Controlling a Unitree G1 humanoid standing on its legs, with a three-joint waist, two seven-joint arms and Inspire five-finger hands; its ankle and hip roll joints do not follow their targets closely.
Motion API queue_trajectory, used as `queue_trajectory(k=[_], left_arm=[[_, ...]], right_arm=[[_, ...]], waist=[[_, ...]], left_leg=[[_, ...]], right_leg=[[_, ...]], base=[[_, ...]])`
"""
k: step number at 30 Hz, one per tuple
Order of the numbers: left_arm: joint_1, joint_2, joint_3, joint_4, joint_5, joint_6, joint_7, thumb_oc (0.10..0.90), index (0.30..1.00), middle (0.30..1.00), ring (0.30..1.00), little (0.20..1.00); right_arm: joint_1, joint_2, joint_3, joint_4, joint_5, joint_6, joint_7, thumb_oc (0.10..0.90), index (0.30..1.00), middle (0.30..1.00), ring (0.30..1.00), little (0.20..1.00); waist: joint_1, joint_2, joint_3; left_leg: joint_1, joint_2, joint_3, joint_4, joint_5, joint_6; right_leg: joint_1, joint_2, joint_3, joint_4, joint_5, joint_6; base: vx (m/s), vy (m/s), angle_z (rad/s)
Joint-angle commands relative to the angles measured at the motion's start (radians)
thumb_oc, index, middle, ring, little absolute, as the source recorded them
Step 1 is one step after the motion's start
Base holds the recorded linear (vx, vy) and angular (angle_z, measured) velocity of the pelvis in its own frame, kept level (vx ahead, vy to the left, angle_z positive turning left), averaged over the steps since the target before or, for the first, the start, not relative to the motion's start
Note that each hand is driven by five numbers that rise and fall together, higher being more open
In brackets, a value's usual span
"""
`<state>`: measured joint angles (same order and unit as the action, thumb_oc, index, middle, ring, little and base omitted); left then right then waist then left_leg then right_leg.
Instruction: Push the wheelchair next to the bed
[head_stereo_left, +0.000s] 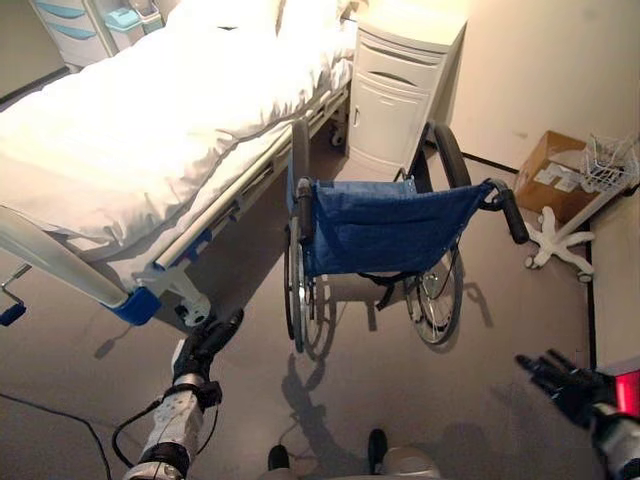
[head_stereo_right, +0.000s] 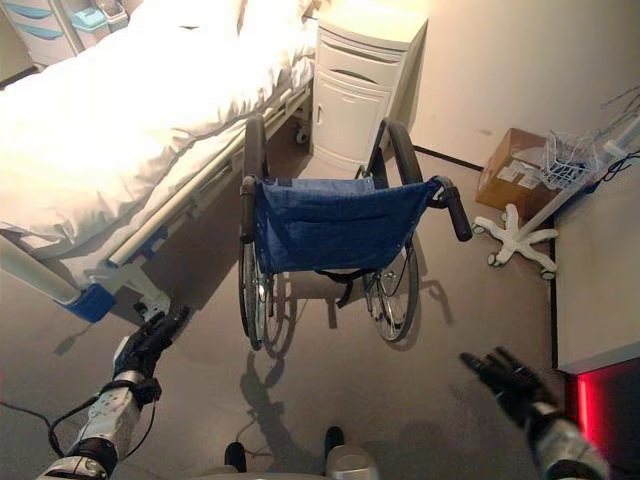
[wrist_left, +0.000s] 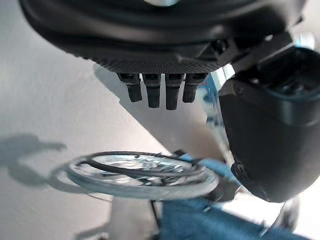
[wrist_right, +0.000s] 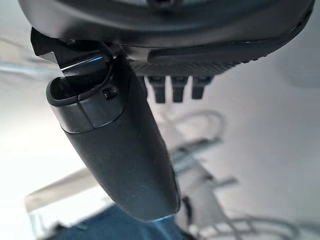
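Over on the left stands the bed, white covers spread over it, a blue corner block at its foot and a side rail running along the near edge; a pale cabinet with blue drawers sits beyond its far side. The left hand hangs low above the floor near the foot of the bed, fingers straight and loose, holding nothing; it is apart from the chair. Just beside the bed rail stands the wheelchair, its blue cloth back facing the robot, big spoked wheels on either side, black push handles sticking out at the top corners; no hand touches them. Behind the chair, against the wall at the head of the bed, stands a white bedside cabinet. Further right a cardboard box lies on the floor by the wall, with a wire basket and a white star-shaped wheeled base close by. The right hand hovers low on the right, fingers stretched out and empty, well apart from the chair.
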<state>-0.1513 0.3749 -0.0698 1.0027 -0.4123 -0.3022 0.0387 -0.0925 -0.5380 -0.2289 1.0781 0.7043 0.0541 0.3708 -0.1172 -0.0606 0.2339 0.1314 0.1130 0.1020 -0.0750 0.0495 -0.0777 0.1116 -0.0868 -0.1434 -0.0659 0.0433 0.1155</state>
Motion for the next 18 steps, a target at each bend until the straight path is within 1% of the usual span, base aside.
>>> queue_trajectory(k=[1, 2, 3, 5, 6, 8, 9, 11, 12, 13, 15, 18], left_arm=[[-0.029, -0.011, -0.020, -0.019, 0.134, -0.156, 0.090, 0.800, 0.900, 0.900, 0.900, 0.900], [-0.023, -0.022, -0.027, -0.016, 0.160, -0.163, 0.102, 0.800, 0.900, 0.900, 0.900, 0.900], [-0.017, -0.032, -0.040, -0.008, 0.212, -0.177, 0.120, 0.800, 0.900, 0.900, 0.900, 0.900], [0.003, -0.055, -0.078, 0.008, 0.294, -0.193, 0.145, 0.800, 0.900, 0.900, 0.900, 0.900], [0.011, -0.068, -0.095, 0.015, 0.295, -0.193, 0.146, 0.800, 0.900, 0.900, 0.900, 0.900], [0.025, -0.095, -0.120, 0.027, 0.290, -0.196, 0.156, 0.800, 0.900, 0.900, 0.900, 0.900], [0.037, -0.117, -0.131, 0.041, 0.271, -0.193, 0.145, 0.800, 0.900, 0.900, 0.900, 0.900], [0.057, -0.152, -0.158, 0.051, 0.295, -0.205, 0.128, 0.800, 0.900, 0.900, 0.900, 0.900], [0.064, -0.162, -0.174, 0.053, 0.310, -0.209, 0.125, 0.800, 0.900, 0.900, 0.900, 0.900], [0.075, -0.183, -0.214, 0.059, 0.313, -0.204, 0.114, 0.800, 0.900, 0.900, 0.900, 0.900], [0.079, -0.195, -0.236, 0.066, 0.330, -0.196, 0.091, 0.800, 0.900, 0.900, 0.900, 0.900], [0.083, -0.204, -0.275, 0.073, 0.346, -0.206, 0.065, 0.800, 0.900, 0.900, 0.900, 0.900]], right_arm=[[-0.066, 0.034, 0.060, 0.003, -0.029, -0.202, -0.041, 0.800, 0.900, 0.900, 0.900, 0.900], [-0.063, 0.065, 0.077, 0.001, -0.040, -0.229, -0.056, 0.800, 0.900, 0.900, 0.900, 0.900], [-0.058, 0.105, 0.102, 0.003, -0.038, -0.269, -0.082, 0.800, 0.900, 0.900, 0.900, 0.900], [-0.049, 0.190, 0.158, -0.009, -0.068, -0.327, -0.145, 0.800, 0.900, 0.900, 0.900, 0.900], [-0.044, 0.220, 0.181, -0.012, -0.078, -0.355, -0.169, 0.800, 0.900, 0.900, 0.900, 0.900], [-0.042, 0.257, 0.207, -0.008, -0.081, -0.377, -0.182, 0.800, 0.900, 0.900, 0.900, 0.900], [-0.040, 0.282, 0.227, -0.007, -0.091, -0.385, -0.193, 0.800, 0.900, 0.900, 0.900, 0.900], [-0.032, 0.318, 0.266, -0.014, -0.150, -0.399, -0.221, 0.800, 0.900, 0.900, 0.900, 0.900], [-0.029, 0.329, 0.283, -0.018, -0.149, -0.394, -0.227, 0.800, 0.900, 0.900, 0.900, 0.900], [-0.024, 0.353, 0.317, -0.019, -0.154, -0.382, -0.229, 0.800, 0.900, 0.900, 0.900, 0.900], [-0.022, 0.369, 0.339, -0.012, -0.160, -0.371, -0.220, 0.800, 0.900, 0.900, 0.900, 0.900], [-0.020, 0.384, 0.369, -0.006, -0.153, -0.350, -0.205, 0.800, 0.900, 0.900, 0.900, 0.900]], waist=[[0.054, -0.016, -0.035], [0.057, -0.013, -0.031], [0.061, -0.010, -0.028], [0.065, -0.002, -0.025], [0.066, 0.002, -0.023], [0.065, 0.009, -0.022], [0.065, 0.014, -0.023], [0.064, 0.021, -0.024], [0.064, 0.023, -0.023], [0.064, 0.029, -0.024], [0.062, 0.034, -0.026], [0.059, 0.044, -0.030]], left_leg=[[0.027, -0.083, 0.006, 0.165, -0.252, 0.105], [0.026, -0.087, 0.003, 0.169, -0.254, 0.108], [0.024, -0.095, -0.003, 0.175, -0.260, 0.112], [0.020, -0.109, -0.012, 0.183, -0.265, 0.118], [0.018, -0.116, -0.018, 0.187, -0.267, 0.120], [0.020, -0.124, -0.020, 0.190, -0.272, 0.124], [0.020, -0.128, -0.022, 0.192, -0.274, 0.125], [0.021, -0.132, -0.020, 0.194, -0.275, 0.123], [0.021, -0.134, -0.021, 0.195, -0.274, 0.123], [0.019, -0.137, -0.022, 0.196, -0.273, 0.121], [0.021, -0.140, -0.022, 0.194, -0.273, 0.120], [0.025, -0.140, -0.021, 0.188, -0.269, 0.116]], right_leg=[[-0.167, -0.045, 0.095, 0.086, 0.044, 0.052], [-0.170, -0.046, 0.096, 0.090, 0.045, 0.053], [-0.176, -0.048, 0.096, 0.095, 0.047, 0.053], [-0.185, -0.050, 0.098, 0.104, 0.047, 0.052], [-0.187, -0.051, 0.099, 0.105, 0.047, 0.051], [-0.192, -0.051, 0.102, 0.109, 0.047, 0.050], [-0.193, -0.052, 0.102, 0.111, 0.047, 0.049], [-0.193, -0.055, 0.098, 0.113, 0.045, 0.047], [-0.192, -0.056, 0.097, 0.113, 0.045, 0.046], [-0.190, -0.058, 0.094, 0.110, 0.047, 0.045], [-0.190, -0.060, 0.090, 0.109, 0.048, 0.044], [-0.194, -0.062, 0.085, 0.112, 0.048, 0.043]], base=[[-0.09, 0.013, -0.03], [-0.08, 0.013, -0.02], [-0.08, 0.022, -0.03], [-0.09, 0.055, -0.02], [-0.08, 0.082, -0.02], [-0.05, 0.077, -0.01], [-0.04, 0.078, -0.01], [-0.04, 0.070, -0.03], [-0.04, 0.065, -0.02], [-0.03, 0.049, -0.01], [-0.03, 0.057, 0.00], [-0.01, 0.032, 0.01]])
